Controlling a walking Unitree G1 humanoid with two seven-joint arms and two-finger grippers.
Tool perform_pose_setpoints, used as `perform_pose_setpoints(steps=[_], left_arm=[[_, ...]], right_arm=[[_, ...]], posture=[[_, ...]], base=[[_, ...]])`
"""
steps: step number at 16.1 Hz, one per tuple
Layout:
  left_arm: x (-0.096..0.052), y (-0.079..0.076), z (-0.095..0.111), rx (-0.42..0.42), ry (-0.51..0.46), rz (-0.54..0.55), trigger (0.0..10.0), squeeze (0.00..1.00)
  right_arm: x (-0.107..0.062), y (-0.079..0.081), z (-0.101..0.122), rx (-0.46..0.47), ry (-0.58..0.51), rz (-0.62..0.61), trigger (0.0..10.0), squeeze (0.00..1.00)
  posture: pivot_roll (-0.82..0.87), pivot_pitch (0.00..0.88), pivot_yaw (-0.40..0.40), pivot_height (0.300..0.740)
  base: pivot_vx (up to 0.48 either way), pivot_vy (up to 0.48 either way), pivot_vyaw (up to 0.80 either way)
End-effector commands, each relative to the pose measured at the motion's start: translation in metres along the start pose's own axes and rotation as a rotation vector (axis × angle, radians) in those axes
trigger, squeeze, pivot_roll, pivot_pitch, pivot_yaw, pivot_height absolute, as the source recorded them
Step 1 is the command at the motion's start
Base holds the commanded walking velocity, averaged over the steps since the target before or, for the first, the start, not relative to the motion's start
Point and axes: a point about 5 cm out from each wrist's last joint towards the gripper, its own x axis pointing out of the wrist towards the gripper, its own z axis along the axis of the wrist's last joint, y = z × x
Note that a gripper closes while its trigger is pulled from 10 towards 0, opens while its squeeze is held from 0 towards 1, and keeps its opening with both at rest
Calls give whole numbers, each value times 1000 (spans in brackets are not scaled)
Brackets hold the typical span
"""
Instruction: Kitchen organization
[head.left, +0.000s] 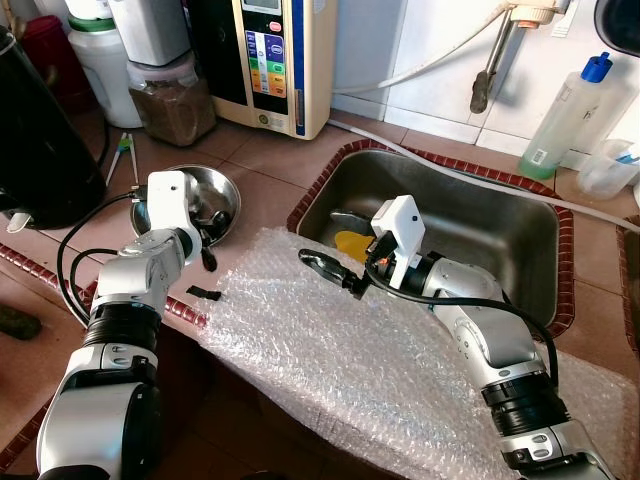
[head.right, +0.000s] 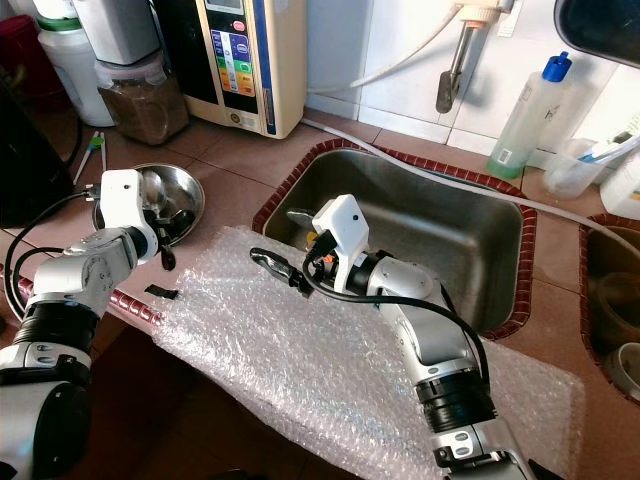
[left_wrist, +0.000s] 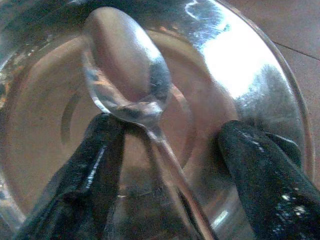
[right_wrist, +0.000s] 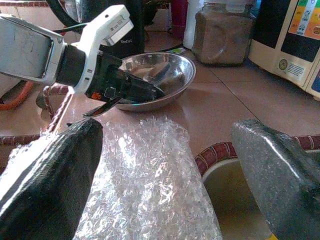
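Note:
A steel bowl (head.left: 228, 192) stands on the brown counter left of the sink (head.left: 470, 225). A metal spoon (left_wrist: 127, 65) lies inside it. My left gripper (head.left: 210, 240) reaches into the bowl, open, its fingers (left_wrist: 95, 165) either side of the spoon's handle without closing on it. A large sheet of bubble wrap (head.left: 330, 350) covers the counter's front edge. My right gripper (head.left: 335, 272) hovers just above the sheet near the sink's left rim, open with nothing between its fingers (right_wrist: 55, 175).
A yellow item (head.left: 350, 243) lies in the sink. At the back stand a water purifier (head.left: 280, 60), a jar of brown powder (head.left: 175, 100) and a blue-capped bottle (head.left: 570, 110). A black kettle (head.left: 35, 140) is far left. A small black scrap (head.left: 205, 293) lies on the counter's edge.

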Motion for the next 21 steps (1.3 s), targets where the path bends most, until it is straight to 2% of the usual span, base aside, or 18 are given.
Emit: perform_pose_setpoints(steps=[1, 8, 10, 13, 16, 18, 21], left_arm=[[1, 2, -23, -22, 92, -7, 0, 0], [1, -1, -23, -17, 92, -50, 0, 0], [1, -2, -21, 38, 58, -66, 0, 0], [-1, -1, -18, 66, 29, -88, 0, 0], [-2, -1, -15, 137, -4, -119, 0, 0], [-4, -2, -11, 201, -46, -124, 0, 0], [-5, -3, 0, 236, -136, -98, 0, 0]], right_arm=[[3, 1, 3, -21, 2, 16, 10000, 0], [2, 1, 3, -11, 0, 26, 10000, 0], [2, 1, 4, -9, 0, 28, 10000, 0], [2, 1, 4, -10, 0, 31, 10000, 0], [2, 1, 3, -9, 2, 34, 10000, 0], [2, 2, 3, -9, 3, 36, 10000, 0], [4, 1, 4, -10, 3, 38, 10000, 0]], posture=[[52, 79, 32, 740], [53, 78, 32, 740], [53, 79, 30, 740], [53, 78, 29, 740], [54, 76, 27, 740], [57, 74, 27, 740], [59, 71, 26, 740]], base=[[0, 0, 0], [0, 0, 0], [0, 0, 0], [0, 0, 0], [0, 0, 0], [0, 0, 0], [0, 0, 0]])
